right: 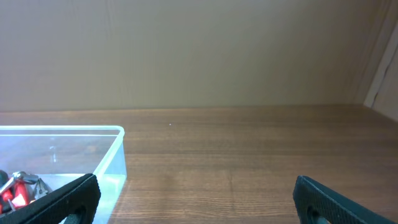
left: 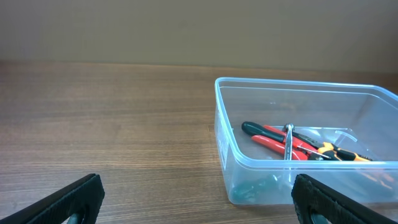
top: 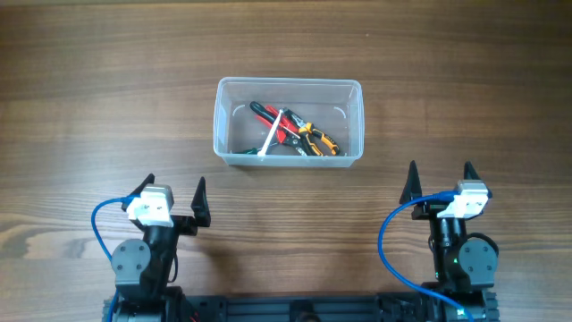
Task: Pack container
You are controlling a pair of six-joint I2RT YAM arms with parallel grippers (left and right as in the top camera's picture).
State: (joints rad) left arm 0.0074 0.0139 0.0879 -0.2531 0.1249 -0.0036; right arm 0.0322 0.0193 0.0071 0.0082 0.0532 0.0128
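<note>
Item one: worktop (top: 89,89), brown wood-grain board, carrying everything listed.

Item two: clear, translucent plastic rectangular container (top: 288,82) with rounded corners and a thick rim. It stands upright at the middle of the worktop, long side running left to right, on the far side of both arms and between them. It has no lid on. From the left wrist view the container (left: 249,180) sits to the right; from the right wrist view only its right end (right: 115,155) shows at the left edge.

Contents of the container, lying in a crossed heap on its floor:
- red-handled pliers (top: 268,116), toward the left;
- orange-and-black-handled pliers (top: 322,140), toward the right;
- slim white rod (top: 272,136), laid aslant over the red handles.
A dark greenish piece lies under them at the near wall; what it is cannot be told.

Item three: left end effector (top: 174,190), black fingers spread wide apart, nothing between them, well apart from the container.

Item four: right end effector (top: 441,172), likewise spread wide and empty, near-right of the container.

Item five: blue cable (top: 98,219), looped beside each arm.
</note>
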